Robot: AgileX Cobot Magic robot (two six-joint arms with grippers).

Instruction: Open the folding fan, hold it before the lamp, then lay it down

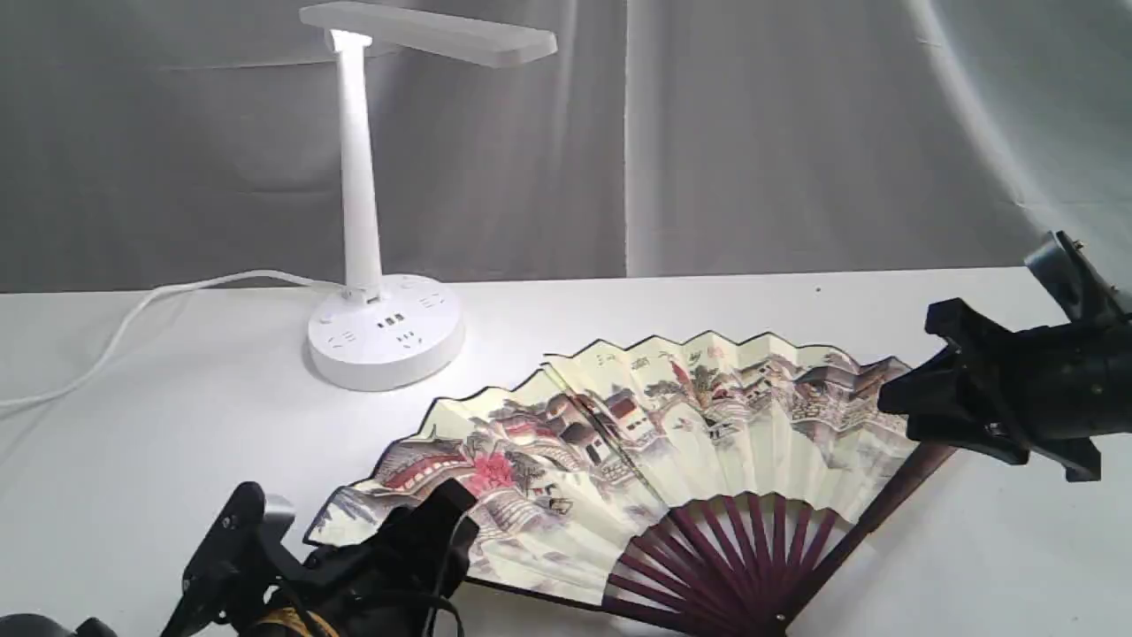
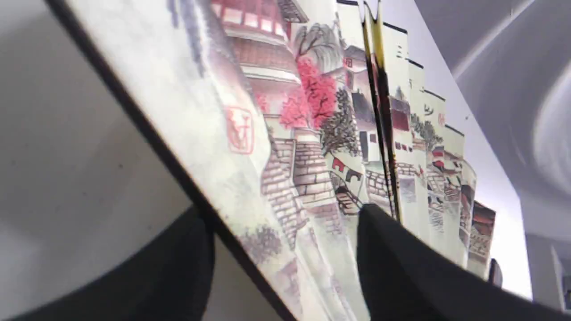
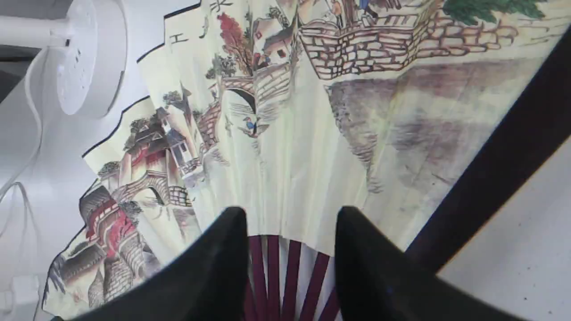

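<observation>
The folding fan (image 1: 672, 442) lies spread open on the white table, painted leaf up, with its dark ribs meeting at the pivot near the front edge. My left gripper (image 1: 340, 522) is open at the fan's left end. In the left wrist view the fan (image 2: 285, 111) shows its dark guard edge running between the parted fingers of the left gripper (image 2: 283, 214). My right gripper (image 1: 915, 363) hovers open over the fan's right end. The right wrist view shows the right gripper (image 3: 291, 214) above the fan (image 3: 290, 133), holding nothing. The lamp (image 1: 358, 177) stands lit at the back left.
The lamp's round base (image 1: 385, 341) with sockets sits just behind the fan's left half; it also shows in the right wrist view (image 3: 84, 58). Its white cord (image 1: 133, 318) trails off to the left. A grey curtain (image 1: 796, 133) hangs behind the table.
</observation>
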